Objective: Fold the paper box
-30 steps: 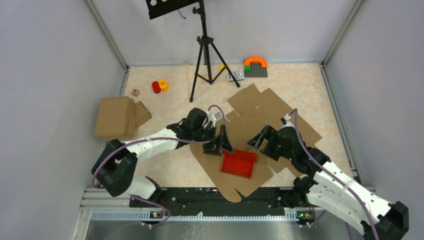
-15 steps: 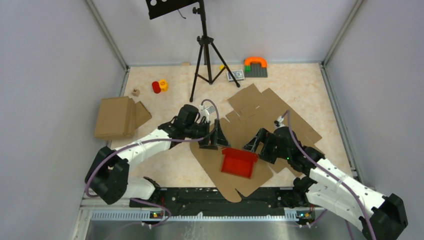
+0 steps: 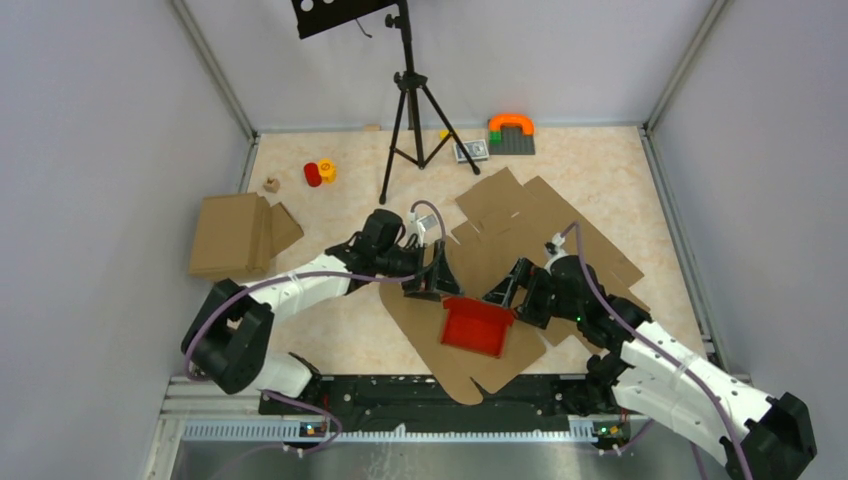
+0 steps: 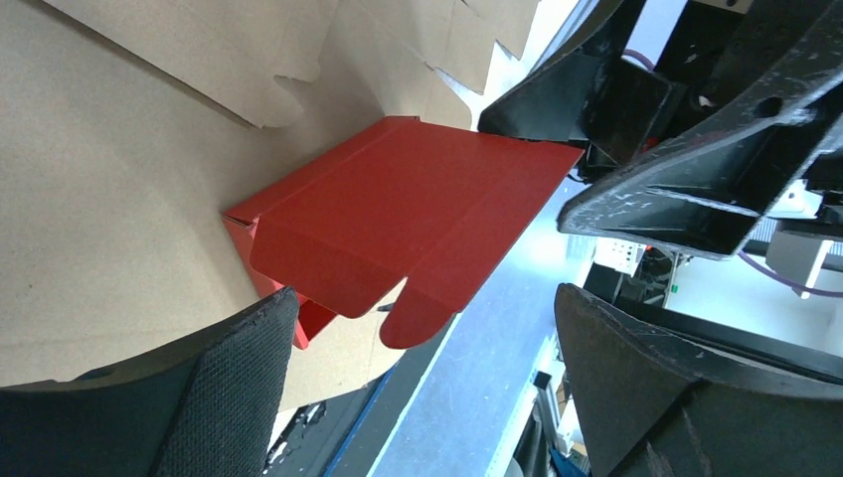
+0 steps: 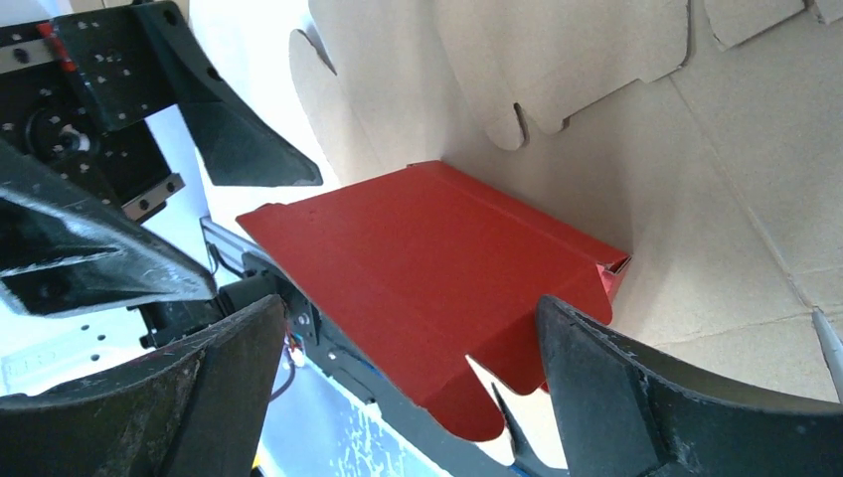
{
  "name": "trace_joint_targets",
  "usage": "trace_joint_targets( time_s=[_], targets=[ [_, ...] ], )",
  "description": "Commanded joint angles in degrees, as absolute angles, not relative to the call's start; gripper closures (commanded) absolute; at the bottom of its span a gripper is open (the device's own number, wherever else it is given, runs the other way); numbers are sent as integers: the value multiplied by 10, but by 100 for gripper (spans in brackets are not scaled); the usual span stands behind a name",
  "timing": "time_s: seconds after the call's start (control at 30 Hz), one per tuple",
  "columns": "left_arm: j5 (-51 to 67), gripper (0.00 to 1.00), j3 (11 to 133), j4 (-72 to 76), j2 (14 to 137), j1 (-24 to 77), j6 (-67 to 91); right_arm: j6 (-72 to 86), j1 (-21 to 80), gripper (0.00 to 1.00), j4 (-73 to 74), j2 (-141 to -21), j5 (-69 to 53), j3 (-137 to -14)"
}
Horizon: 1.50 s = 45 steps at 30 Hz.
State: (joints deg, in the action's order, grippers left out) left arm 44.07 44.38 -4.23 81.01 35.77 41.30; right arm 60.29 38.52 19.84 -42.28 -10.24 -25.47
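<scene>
The paper box (image 3: 478,327) in the top view lies on a large flat brown cardboard cut-out (image 3: 520,230), on the part of the sheet nearest to the arm bases. It looks like a small red open tray. The left arm reaches forward and inward, low over the table, and the left gripper (image 3: 435,290) is just beside the far left corner of the box, pointing down toward it. The right arm is bent in the same way from the other side, and the right gripper (image 3: 512,295) is just beside the far right corner of the box. Both pairs of fingers stand wide apart and hold nothing. Whether a fingertip touches the card I cannot tell.

In the left wrist view, the fingers (image 4: 229,388) are spread widely, and the box is ahead of them, showing a broad red panel with a rounded tab at its free edge. The other gripper is just behind the box.

In the right wrist view, the fingers (image 5: 676,397) are also far apart, with the red panel of the box ahead of them, not clamped.
</scene>
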Motion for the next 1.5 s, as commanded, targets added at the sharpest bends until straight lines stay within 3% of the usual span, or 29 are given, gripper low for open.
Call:
trace_joint_targets(
  time_s=[0.0, 0.27, 0.57, 0.73, 1.1, 1.27, 1.47],
  targets=[
    [462, 3, 452, -14, 830, 359, 393, 591, 389, 6, 195, -403, -107, -255],
    [458, 6, 463, -20, 852, 378, 389, 597, 389, 5, 202, -403, -107, -245],
    [456, 9, 466, -24, 859, 378, 391, 597, 389, 14, 220, -390, -102, -234],
    [455, 9, 464, -24, 857, 379, 391, 597, 389, 4, 228, -381, -104, -237],
    [390, 5, 439, -28, 785, 377, 362, 580, 389, 3, 233, -363, -112, -243],
    [307, 18, 400, -17, 723, 391, 343, 586, 389, 8, 212, -365, -113, -233],
    [174, 24, 389, -17, 686, 460, 302, 579, 389, 12, 202, -376, -120, -235]
  ],
)
